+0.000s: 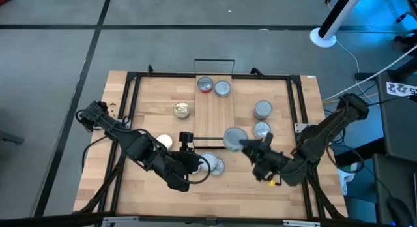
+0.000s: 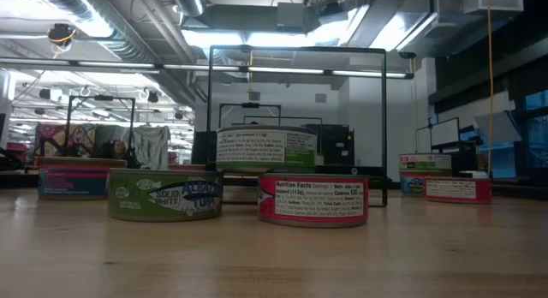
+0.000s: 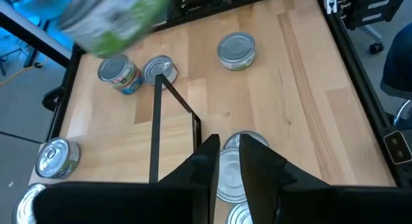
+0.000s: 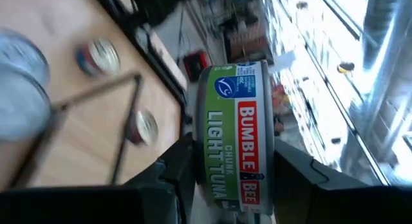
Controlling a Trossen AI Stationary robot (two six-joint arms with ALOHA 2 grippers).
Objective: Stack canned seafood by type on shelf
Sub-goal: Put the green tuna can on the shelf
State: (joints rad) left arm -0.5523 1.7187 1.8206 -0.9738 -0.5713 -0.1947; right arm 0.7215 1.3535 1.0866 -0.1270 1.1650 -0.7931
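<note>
My right gripper is shut on a green-labelled tuna tin in the air over the near end of the light-wood shelf. Two tins stand on the shelf's far end. My left gripper is almost shut near the table's near edge. In the left wrist view its fingers stand on either side of a silver-topped tin, one of a group of three on the table. They do not touch it. My right gripper pinches the tuna tin between its two fingers, one on each flat end, so the label wall faces the wrist camera. It comes from the table's near right. The tin is lifted clear.
Loose tins stand on the table: one left of the shelf, two to its right, several by the left arm. A black frame rims the tabletop. Black wire frames stand at the shelf's ends.
</note>
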